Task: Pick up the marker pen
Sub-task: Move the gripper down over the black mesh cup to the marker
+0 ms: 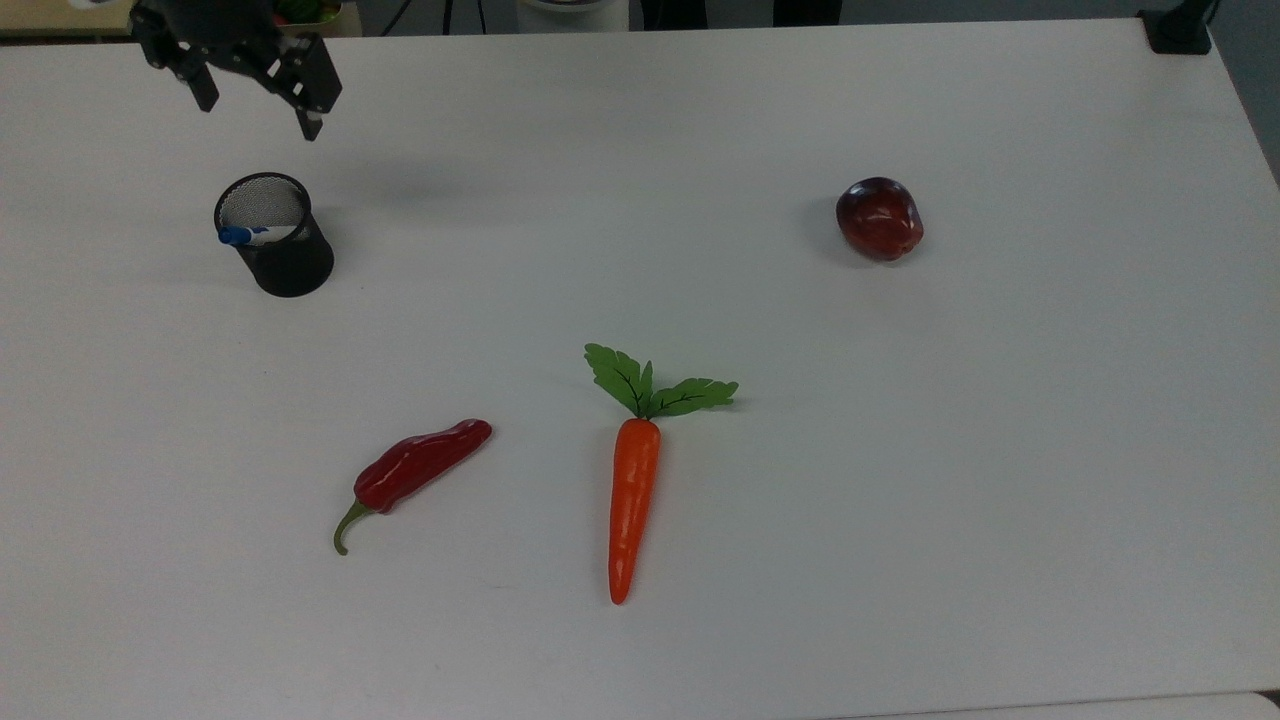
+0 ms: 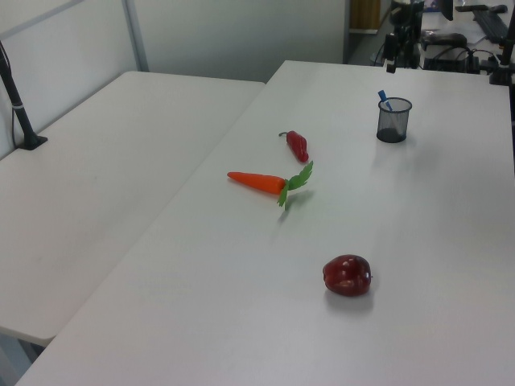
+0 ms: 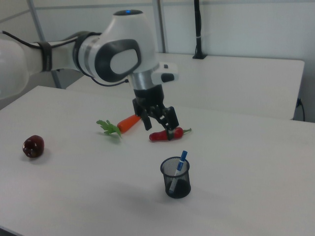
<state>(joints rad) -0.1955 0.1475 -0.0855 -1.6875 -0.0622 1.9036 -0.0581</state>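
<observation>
Marker pen (image 3: 177, 170) ringed by mesh cup (image 3: 175, 179) wall; access from above only. Open-jawed gripper (image 3: 159, 124) hangs above table (image 1: 900, 450); nothing else near cup.

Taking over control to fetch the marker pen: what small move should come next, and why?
Probably bring the open pincer over the black mesh pen cup and line it up above the white marker pen's blue cap. The pen leans in the cup with its cap above the rim, and the pincer hangs apart from it, holding nothing.
</observation>
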